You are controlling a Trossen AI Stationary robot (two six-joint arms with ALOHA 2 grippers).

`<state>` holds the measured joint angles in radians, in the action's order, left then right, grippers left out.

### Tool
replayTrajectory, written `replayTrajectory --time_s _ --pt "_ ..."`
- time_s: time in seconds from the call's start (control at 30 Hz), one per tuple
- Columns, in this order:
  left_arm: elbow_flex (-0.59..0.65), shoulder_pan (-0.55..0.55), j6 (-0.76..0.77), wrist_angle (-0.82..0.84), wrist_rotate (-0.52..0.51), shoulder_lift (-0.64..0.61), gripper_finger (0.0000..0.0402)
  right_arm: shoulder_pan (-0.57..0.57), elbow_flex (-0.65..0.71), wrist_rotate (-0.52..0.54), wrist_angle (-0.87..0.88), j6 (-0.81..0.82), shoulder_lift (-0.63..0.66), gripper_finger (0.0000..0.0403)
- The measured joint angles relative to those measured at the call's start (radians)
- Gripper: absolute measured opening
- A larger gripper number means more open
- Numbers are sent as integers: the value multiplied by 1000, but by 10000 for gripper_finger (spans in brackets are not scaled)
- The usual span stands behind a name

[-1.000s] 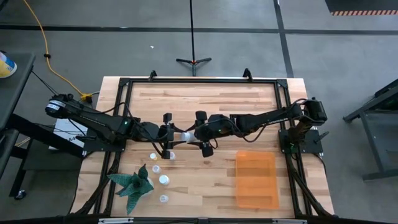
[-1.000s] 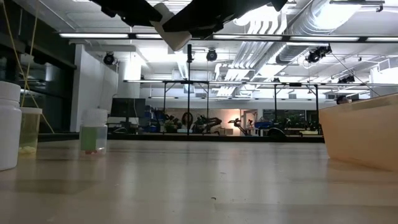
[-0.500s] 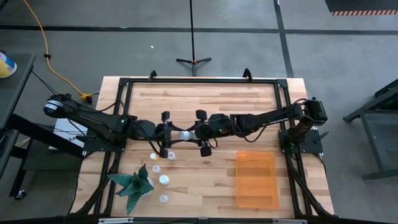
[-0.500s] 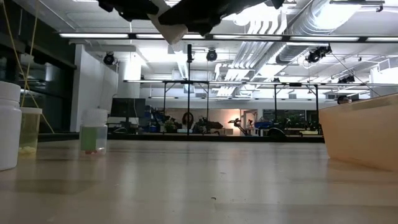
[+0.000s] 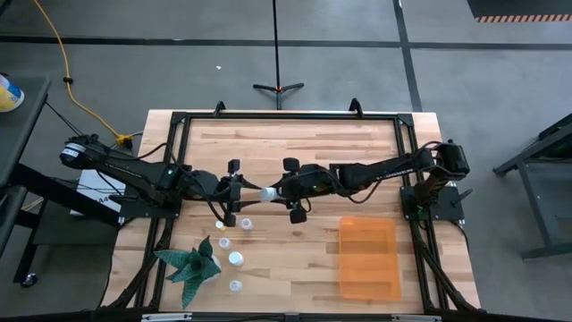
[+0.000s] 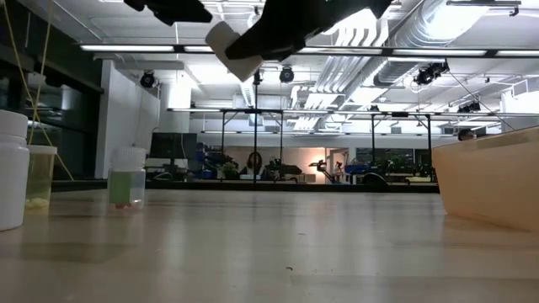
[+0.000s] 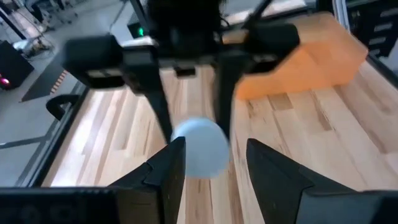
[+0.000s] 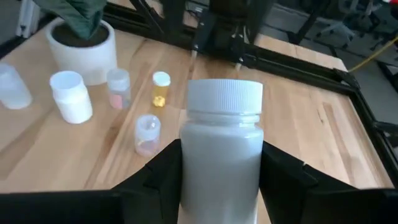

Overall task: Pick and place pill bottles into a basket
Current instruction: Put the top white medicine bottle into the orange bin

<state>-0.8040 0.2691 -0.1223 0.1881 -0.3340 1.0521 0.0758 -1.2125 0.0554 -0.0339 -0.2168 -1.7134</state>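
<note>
A small white pill bottle (image 5: 266, 191) with a white ribbed cap (image 8: 224, 98) hangs high above the table's middle, between my two grippers. My right gripper (image 5: 276, 191) is shut on it. My left gripper (image 5: 245, 191) is open just to the bottle's left, its fingertips (image 7: 176, 155) standing by the bottle's round end (image 7: 200, 148), with a gap on one side. Several more small bottles (image 5: 236, 258) stand at the near left, also seen in the right wrist view (image 8: 71, 96). The orange bin (image 5: 367, 258) sits at the near right. My right gripper pinches the bottle's white body (image 8: 221, 155) between its two fingers (image 8: 158, 177), below the cap. The fingers come level from the table's right and lie along the bottle. The bottle is lifted clear, lying roughly level, its cap end pointing toward my left gripper.
A spiky green plant (image 5: 190, 262) in a white pot (image 8: 82, 46) stands at the near left beside the bottles. A black frame (image 5: 286, 116) runs round the table. Bare wood lies between the bottles and the bin. In the low view, the bin wall (image 6: 493, 181) rises at the right.
My left gripper has drawn back a little toward the table's left edge, away from the white bottle. My right gripper has closed on the bottle, high above the table's middle.
</note>
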Motion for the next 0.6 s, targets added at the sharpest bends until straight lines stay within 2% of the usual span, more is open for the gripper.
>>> replayTrajectory --time_s 0.13,0.3,0.43,0.6 --pt "0 0 2 61 2 -32 201 -2 -2 42 50 24 2 161" --pt "5 0 102 214 1 -92 202 -23 -1 44 188 130 12 160" --pt "102 0 148 191 -46 -172 202 -25 17 55 262 189 44 160" --pt "305 0 175 63 -121 -365 202 -12 48 58 291 215 101 159"
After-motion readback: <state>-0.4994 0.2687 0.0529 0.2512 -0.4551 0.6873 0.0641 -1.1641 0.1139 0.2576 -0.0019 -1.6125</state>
